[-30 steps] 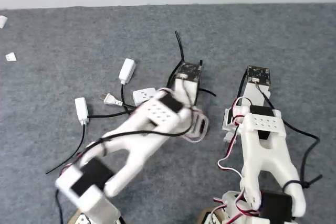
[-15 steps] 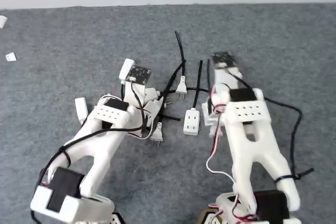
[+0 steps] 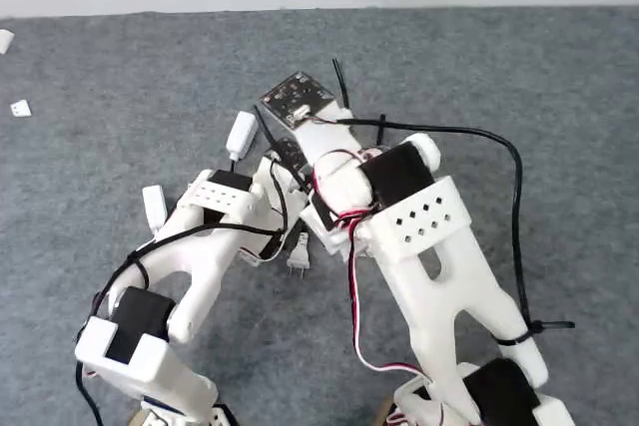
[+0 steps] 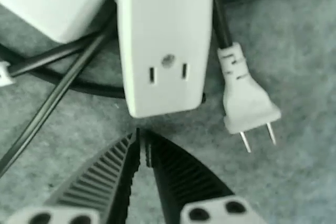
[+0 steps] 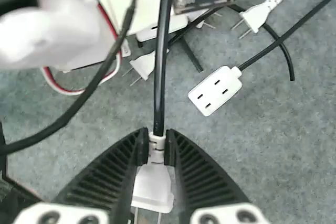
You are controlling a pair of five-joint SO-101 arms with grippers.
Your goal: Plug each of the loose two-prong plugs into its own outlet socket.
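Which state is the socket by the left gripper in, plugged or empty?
Empty: the outlet socket shows two bare slots, and a two-prong plug lies beside it, prongs exposed.

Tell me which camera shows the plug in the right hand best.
The right wrist view: the white plug sits clamped in the right hand, its black cord running away. In the high view the right arm covers it; the left wrist view faces an outlet socket instead.

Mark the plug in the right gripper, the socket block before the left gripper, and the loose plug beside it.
Held plug [image 5: 152,184]: right wrist view, white body.
Socket block [image 4: 164,40]: left wrist view, front face.
Loose plug [image 4: 248,107]: left wrist view, white body.
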